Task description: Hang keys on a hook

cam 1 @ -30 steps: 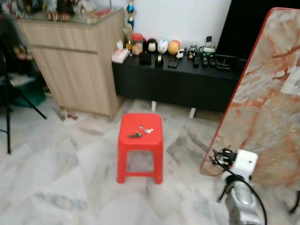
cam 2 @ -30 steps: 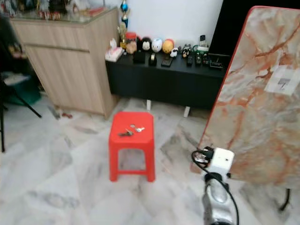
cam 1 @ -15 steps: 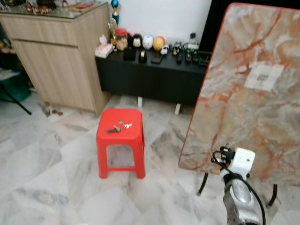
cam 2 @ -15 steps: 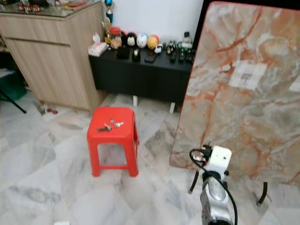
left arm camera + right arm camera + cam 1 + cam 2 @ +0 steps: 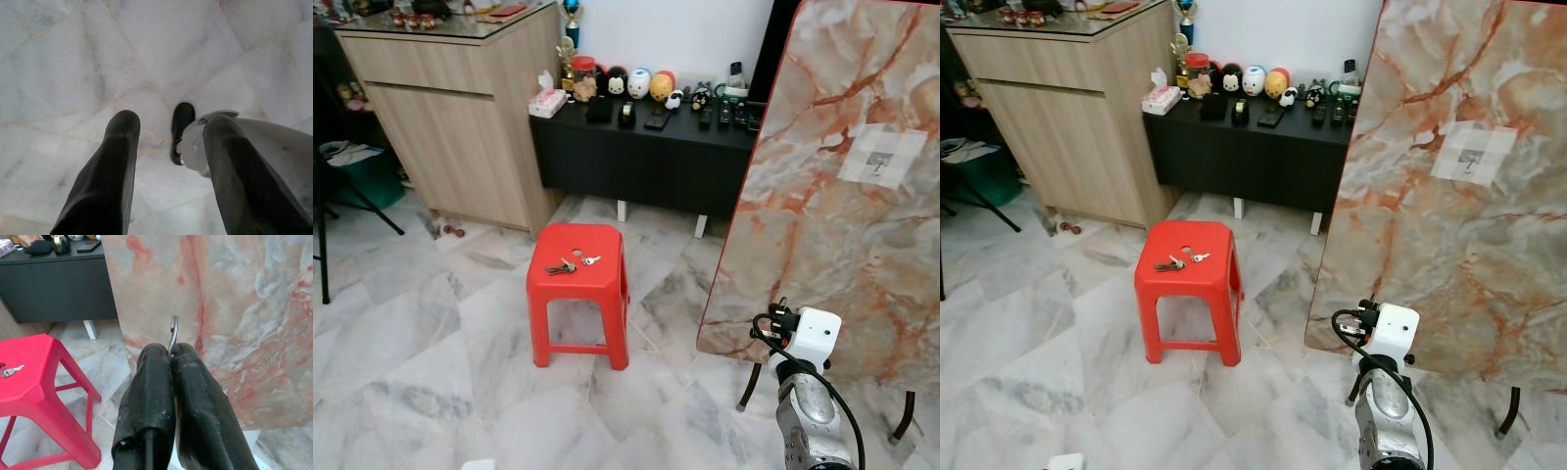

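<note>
Keys [image 5: 571, 264] lie on the red stool [image 5: 578, 284], well apart from both arms; right gripper [image 5: 171, 357] pinches a metal hook [image 5: 173, 335], left gripper [image 5: 168, 147] gapes over floor; that thin hook could slip or twist when threading.

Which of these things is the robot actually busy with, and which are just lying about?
For the job:
keys on the red stool
metal hook pinched in the right gripper

Just lying about:
figurines and remotes on the black cabinet
wooden counter
</note>
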